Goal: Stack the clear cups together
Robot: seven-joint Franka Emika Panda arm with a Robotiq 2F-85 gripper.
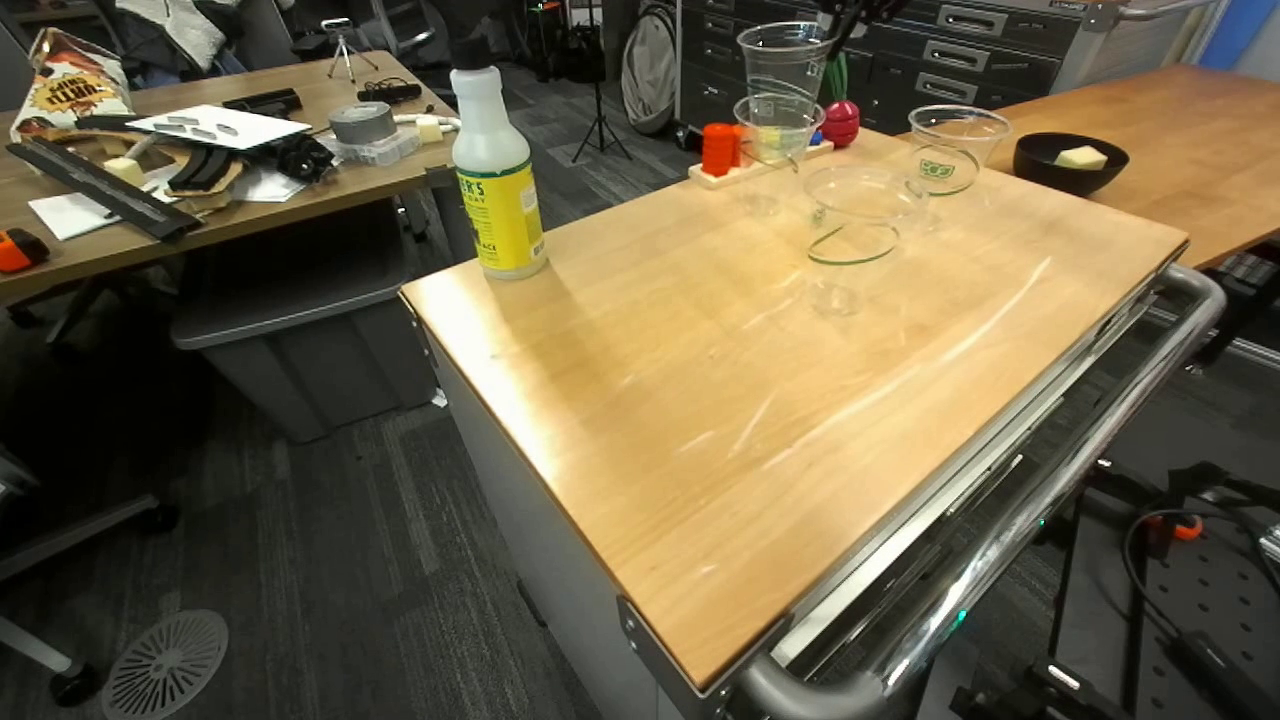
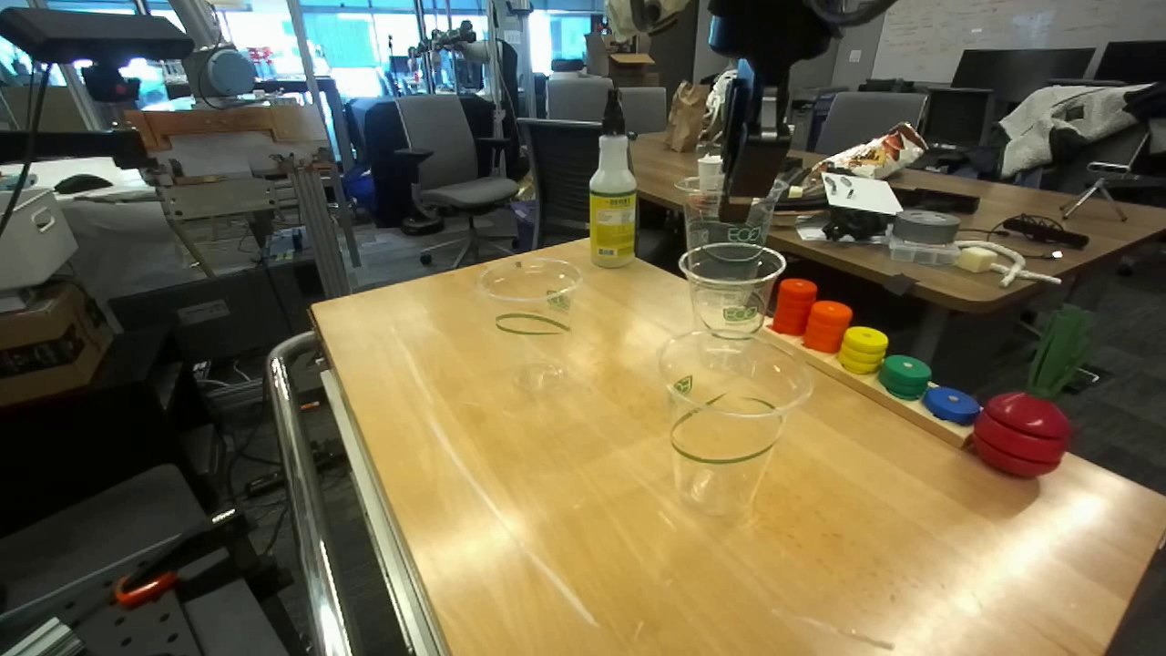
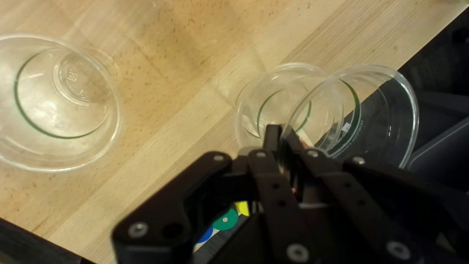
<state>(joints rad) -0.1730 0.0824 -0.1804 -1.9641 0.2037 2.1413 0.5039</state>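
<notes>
While 3 clear cups point(image 2: 729, 437) upright on the tabletop point(image 2: 565, 483), 1 cup point(image 1: 784, 72) tight in the claw point(image 3: 281, 138).

I'm holding a green-printed clear cup point(image 2: 729, 232) by its rim above a second cup point(image 2: 731, 302), contact unclear; that one, a third cup point(image 2: 729, 428) and a fourth cup point(image 2: 537, 319) are standing upright, apart, on the table point(image 2: 510, 510).

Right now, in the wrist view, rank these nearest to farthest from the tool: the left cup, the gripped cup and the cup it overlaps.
1. Gripped cup: pinched in the tool, toward the picture's right.
2. Overlapped cup: just beyond the tool's tip.
3. Left cup: well off to the picture's left.
</notes>
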